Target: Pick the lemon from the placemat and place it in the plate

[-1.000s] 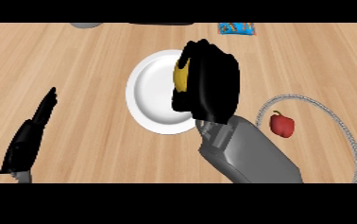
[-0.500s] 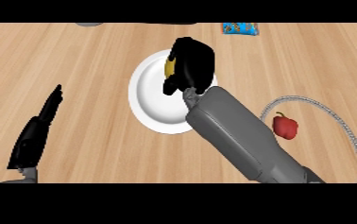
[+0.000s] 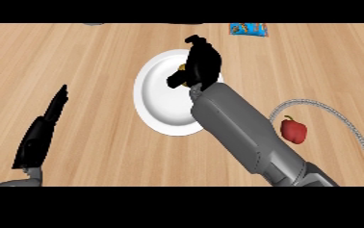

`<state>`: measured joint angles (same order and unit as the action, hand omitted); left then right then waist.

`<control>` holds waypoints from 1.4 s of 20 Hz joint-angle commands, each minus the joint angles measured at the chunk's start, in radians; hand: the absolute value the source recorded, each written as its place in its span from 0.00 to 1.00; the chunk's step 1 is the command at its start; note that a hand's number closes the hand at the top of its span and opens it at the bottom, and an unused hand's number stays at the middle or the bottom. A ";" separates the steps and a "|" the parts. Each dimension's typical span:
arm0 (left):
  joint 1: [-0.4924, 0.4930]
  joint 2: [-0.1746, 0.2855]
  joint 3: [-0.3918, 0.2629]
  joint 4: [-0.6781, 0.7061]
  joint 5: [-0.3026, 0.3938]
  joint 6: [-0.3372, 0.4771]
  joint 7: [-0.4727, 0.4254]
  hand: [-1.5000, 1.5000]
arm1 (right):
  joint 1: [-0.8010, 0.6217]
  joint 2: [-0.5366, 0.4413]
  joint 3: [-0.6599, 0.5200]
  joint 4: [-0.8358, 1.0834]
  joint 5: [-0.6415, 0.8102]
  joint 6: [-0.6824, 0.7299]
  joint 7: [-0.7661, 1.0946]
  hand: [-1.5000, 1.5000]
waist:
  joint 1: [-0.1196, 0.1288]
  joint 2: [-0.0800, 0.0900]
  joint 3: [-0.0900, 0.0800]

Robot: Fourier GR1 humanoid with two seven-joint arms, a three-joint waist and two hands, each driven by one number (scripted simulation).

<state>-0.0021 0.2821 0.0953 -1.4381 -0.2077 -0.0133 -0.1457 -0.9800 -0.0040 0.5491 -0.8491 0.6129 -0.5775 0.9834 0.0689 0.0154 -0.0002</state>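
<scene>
Yellow lemon [image 3: 183, 68] inside curled right hand [image 3: 201, 61], over white plate [image 3: 158, 102]

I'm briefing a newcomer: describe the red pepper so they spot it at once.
Start at the white plate mid-counter, then look right to the grey-edged placemat. The red pepper lies there, the only red thing, with a green stem.

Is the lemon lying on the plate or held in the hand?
Held: the right hand curls round the lemon over the plate; only a yellow sliver shows. Whether it touches the plate, cannot tell.
</scene>
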 commanded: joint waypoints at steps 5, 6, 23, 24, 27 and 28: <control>0.036 0.000 0.011 -0.015 -0.007 0.009 -0.003 0.50 | -0.032 0.004 0.005 0.020 -0.025 -0.353 -0.018 0.00 | -0.020 -0.009 0.000; 0.037 0.003 0.008 -0.050 -0.003 0.003 0.018 0.50 | -0.009 0.004 -0.002 0.039 0.000 -0.424 -0.039 0.00 | -0.018 -0.009 0.001; 0.104 -0.017 0.045 -0.017 -0.007 0.025 -0.050 0.50 | 0.546 -0.218 -0.076 -0.681 -0.031 -0.521 -0.257 0.00 | -0.087 -0.021 0.000; 0.074 0.028 0.079 0.006 0.031 -0.024 -0.053 0.50 | 0.620 -0.267 -0.045 -0.713 -0.099 -0.545 -0.346 0.00 | -0.083 -0.017 0.001; 0.123 -0.003 0.057 -0.056 0.014 -0.004 -0.019 0.50 | 0.785 -0.355 -0.004 -0.838 -0.130 -0.556 -0.421 0.00 | -0.079 -0.018 0.002; 0.112 -0.040 0.023 -0.108 -0.024 0.034 0.032 0.50 | 0.801 -0.345 -0.037 -0.854 -0.119 -0.539 -0.406 0.00 | -0.075 -0.018 0.001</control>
<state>0.0972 0.2701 0.1394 -1.4984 -0.2083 0.0009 -0.1449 -0.3297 -0.2694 0.5087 -1.5641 0.5425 -1.1210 0.6467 -0.0127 -0.0041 0.0009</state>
